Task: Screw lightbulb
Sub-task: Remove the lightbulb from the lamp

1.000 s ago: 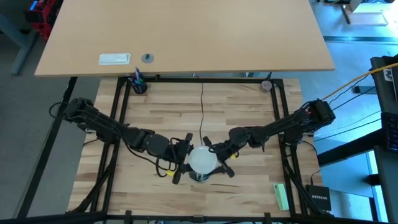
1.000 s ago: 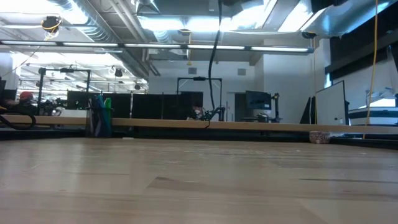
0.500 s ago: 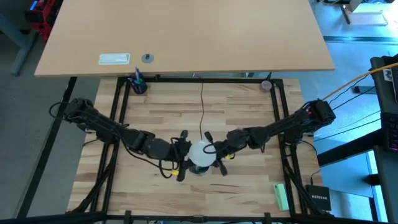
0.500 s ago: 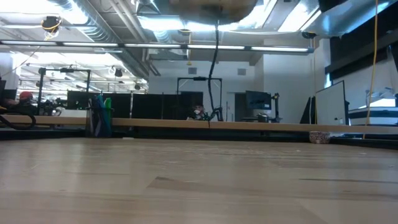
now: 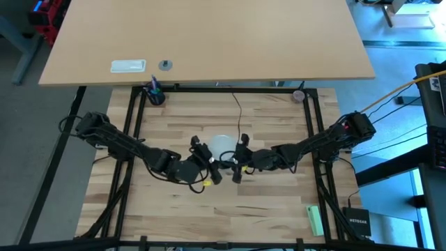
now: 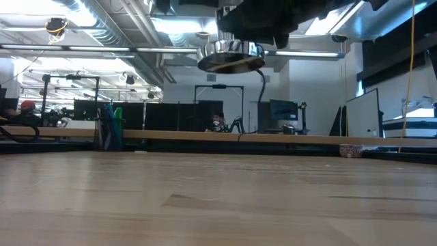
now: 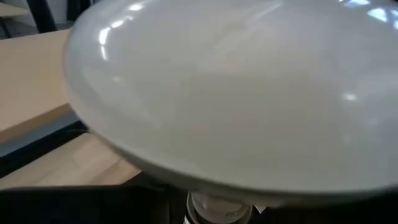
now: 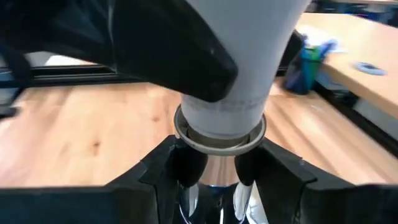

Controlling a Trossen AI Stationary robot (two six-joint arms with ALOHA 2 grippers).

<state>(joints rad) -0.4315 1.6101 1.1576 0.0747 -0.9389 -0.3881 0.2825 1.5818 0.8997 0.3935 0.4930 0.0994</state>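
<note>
The frosted white lightbulb hangs above the middle of the wooden table, its dome filling the left wrist view. Its neck enters a round silver socket, which has a thin black cord running to the far edge. My left gripper comes in from the table's left and is shut on the bulb. My right gripper comes in from the table's right and is shut on the socket. My left gripper holds the lightbulb by its tapering neck, where one dark finger lies against it; the dome hides the other finger. It comes in nearly level from the table's left. The bulb is clear of the table. My right gripper pinches the silver socket's body between its two fingers, just under the ring at the bulb's base. The fingers come in nearly level from the table's right. The socket hangs high above the table, its wide rim downward.
A blue pen cup stands at the far left corner and a small round thing at the far right. A green object lies off the near right corner. A second tabletop lies beyond the far edge.
Both grippers have swung about at the wrist while staying on bulb and socket. In the high view the bulb's dome has shifted from between the grippers toward the far edge. In the low view the socket has sunk into sight from above.
</note>
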